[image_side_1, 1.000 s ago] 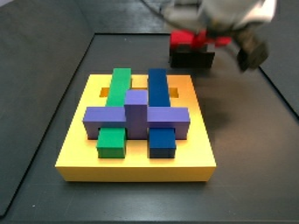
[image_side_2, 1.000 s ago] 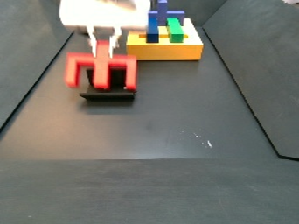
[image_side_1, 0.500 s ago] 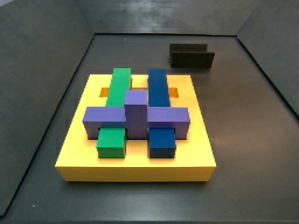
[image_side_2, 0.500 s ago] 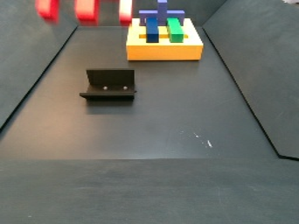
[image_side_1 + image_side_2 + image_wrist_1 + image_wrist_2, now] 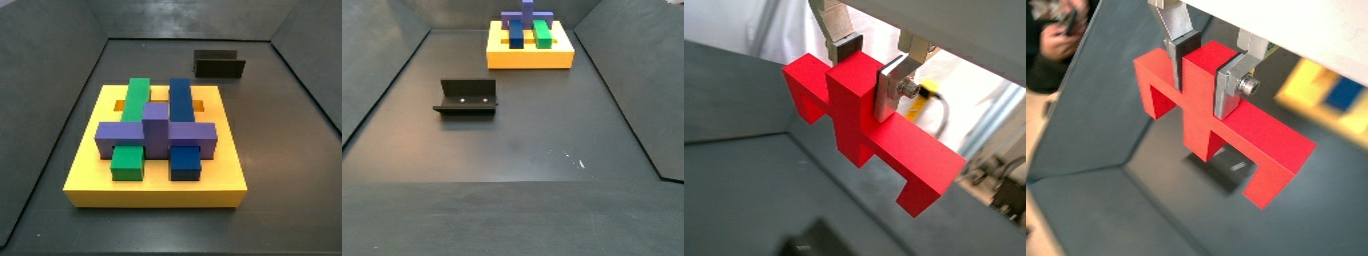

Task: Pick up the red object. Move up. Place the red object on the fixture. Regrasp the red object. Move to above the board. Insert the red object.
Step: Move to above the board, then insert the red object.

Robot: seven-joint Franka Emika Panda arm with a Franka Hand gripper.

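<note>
We held the red object [image 5: 865,125] clamped by its stem in the end effector [image 5: 871,72], out of both side views, and we judged that any slip or tilt could jam its legs against the blocks on the board [image 5: 91,165] far below, past the empty fixture [image 5: 466,97].

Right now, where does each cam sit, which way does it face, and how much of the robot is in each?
Wrist view: rides above the claw, looking down past the fingers clamped on the red object, floor below.
Wrist view: same mount, claw and red object; the board shows blurred beyond.
Side view: high at the board's near edge, facing the fixture behind; no robot.
Side view: opposite end, fixture near, board far; no robot.
Both side views share board and fixture.
</note>
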